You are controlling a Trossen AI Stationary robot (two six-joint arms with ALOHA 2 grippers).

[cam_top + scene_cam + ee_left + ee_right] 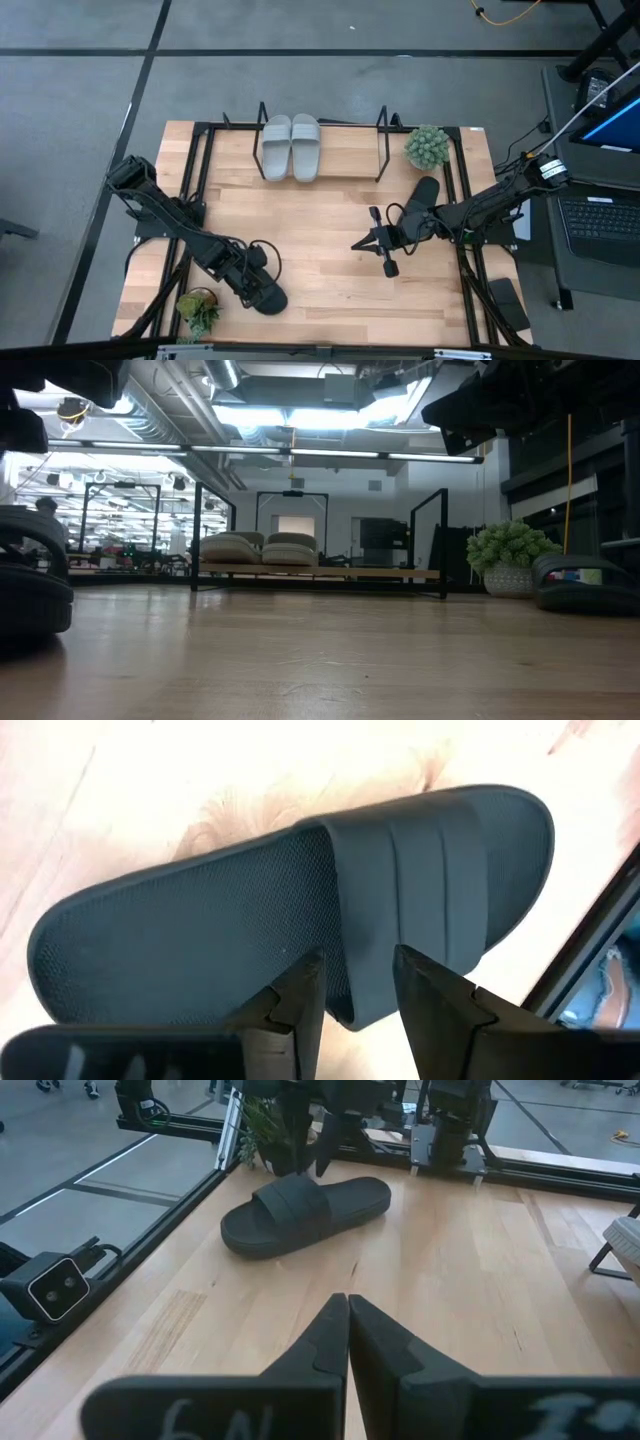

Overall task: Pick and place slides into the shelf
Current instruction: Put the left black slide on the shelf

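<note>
Your shelf sits at the table's far edge, with both light grey slides side by side on it. Well in front of the shelf, toward its left end, a black slide lies flat; the left gripper is just above its strap, fingers parted, grasping nothing. Nearer the shelf's right end, the second black slide seems partly hidden under the right arm. The right gripper hovers pinched closed, empty.
</note>
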